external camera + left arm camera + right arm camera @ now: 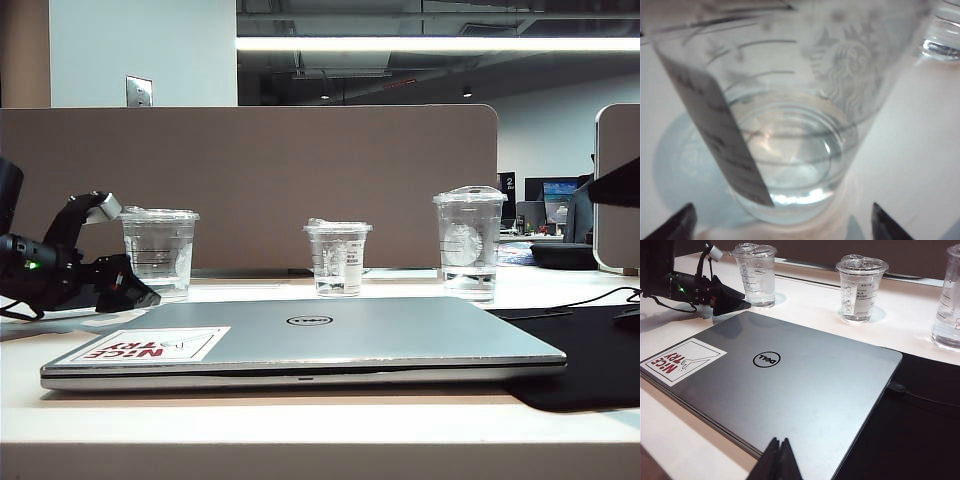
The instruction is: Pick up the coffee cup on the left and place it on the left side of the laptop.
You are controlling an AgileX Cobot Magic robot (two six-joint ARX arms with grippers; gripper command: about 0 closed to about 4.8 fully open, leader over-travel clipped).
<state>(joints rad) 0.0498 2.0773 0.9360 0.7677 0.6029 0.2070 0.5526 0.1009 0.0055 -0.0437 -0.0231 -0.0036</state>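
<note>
- The coffee cup [159, 250] stands upright on the white table [300, 420], at about ten o'clock from the closed silver Dell laptop [330, 340].
- My left gripper [780, 225] has its jaws spread wide, a fingertip [677, 225] either side of the cup's base, holding nothing.
- My right gripper [777, 462], fingertips pressed together, hangs in the air to the right of the laptop.

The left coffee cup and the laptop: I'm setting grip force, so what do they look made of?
Coffee cup: thin clear plastic, glossy; the table shows through its wall and printed lines. Laptop: probably brushed metal, matte silver lid with soft reflections; could be painted plastic.
</note>
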